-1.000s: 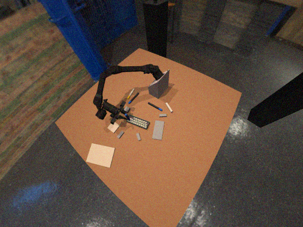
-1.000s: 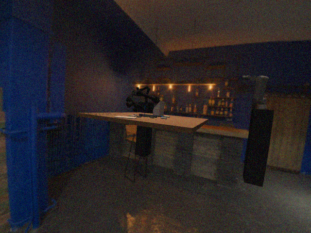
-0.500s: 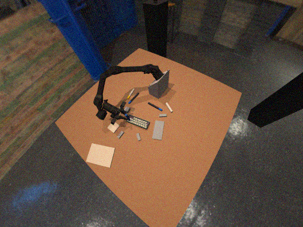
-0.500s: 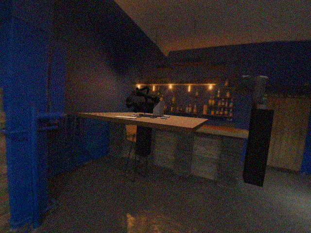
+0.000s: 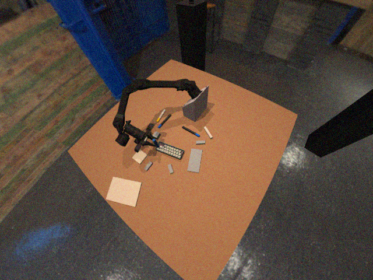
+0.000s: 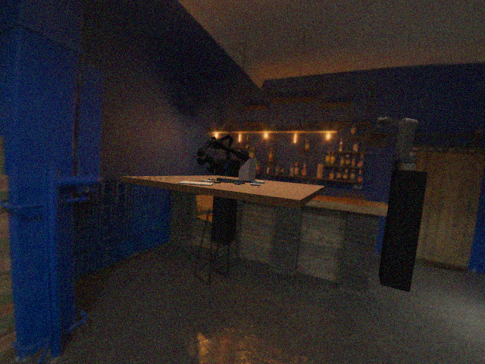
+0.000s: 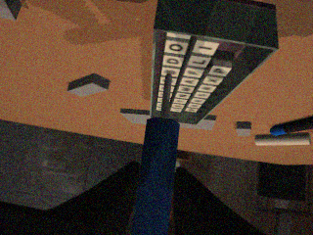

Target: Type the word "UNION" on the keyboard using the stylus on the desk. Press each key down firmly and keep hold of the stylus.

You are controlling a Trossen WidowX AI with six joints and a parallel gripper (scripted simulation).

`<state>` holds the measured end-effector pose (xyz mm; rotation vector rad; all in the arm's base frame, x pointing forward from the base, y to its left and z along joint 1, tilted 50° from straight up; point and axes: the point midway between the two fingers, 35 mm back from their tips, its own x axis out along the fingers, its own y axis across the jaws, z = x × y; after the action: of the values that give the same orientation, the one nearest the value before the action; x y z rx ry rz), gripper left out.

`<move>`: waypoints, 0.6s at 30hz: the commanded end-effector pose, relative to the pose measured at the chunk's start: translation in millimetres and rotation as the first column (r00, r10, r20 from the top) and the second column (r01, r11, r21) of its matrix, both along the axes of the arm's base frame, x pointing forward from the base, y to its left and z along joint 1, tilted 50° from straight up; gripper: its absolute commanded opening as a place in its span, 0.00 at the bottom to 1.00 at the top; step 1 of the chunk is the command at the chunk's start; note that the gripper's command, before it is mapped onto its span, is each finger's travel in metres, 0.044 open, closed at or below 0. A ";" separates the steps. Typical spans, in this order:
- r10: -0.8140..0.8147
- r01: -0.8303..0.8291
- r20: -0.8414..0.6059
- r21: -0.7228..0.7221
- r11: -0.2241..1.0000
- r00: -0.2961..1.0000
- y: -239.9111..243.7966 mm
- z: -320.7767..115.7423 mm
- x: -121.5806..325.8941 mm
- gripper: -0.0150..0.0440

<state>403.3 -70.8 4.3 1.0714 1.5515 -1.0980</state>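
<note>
A small dark keyboard [image 5: 171, 150] [image 7: 196, 73] with pale keys lies on the brown desk [image 5: 235, 168]. My gripper [image 5: 149, 140] is shut on a stylus [image 5: 155, 142] [image 7: 157, 171] with a blue barrel and a thin dark tip. In the wrist view the barrel runs up from the bottom edge and the tip rests over the left column of keys, near the keyboard's near end. In the top view the gripper sits at the keyboard's left end, low over the desk. In the exterior view the arm [image 6: 221, 155] is only a dark shape.
Two pens [image 5: 162, 118] lie behind the gripper, and another blue-tipped pen [image 5: 190, 131] [image 7: 290, 127] and a white stick [image 5: 208, 132] to the right. A grey box [image 5: 196, 105] stands at the arm's base. Grey blocks [image 5: 194, 160] [image 5: 148, 165], a small tan pad [image 5: 139, 157] and a large tan sheet [image 5: 123, 191] lie around.
</note>
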 end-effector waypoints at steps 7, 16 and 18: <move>-0.002 0.002 -0.004 0.005 1.000 1.000 12.6 9.2 -3.6 0.39; 0.008 -0.008 0.008 -0.001 1.000 1.000 12.7 10.7 -0.1 0.32; 0.008 -0.008 0.008 0.000 1.000 1.000 13.8 9.4 -0.7 0.25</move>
<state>402.9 -57.9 14.8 1.0668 1.5488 -1.0878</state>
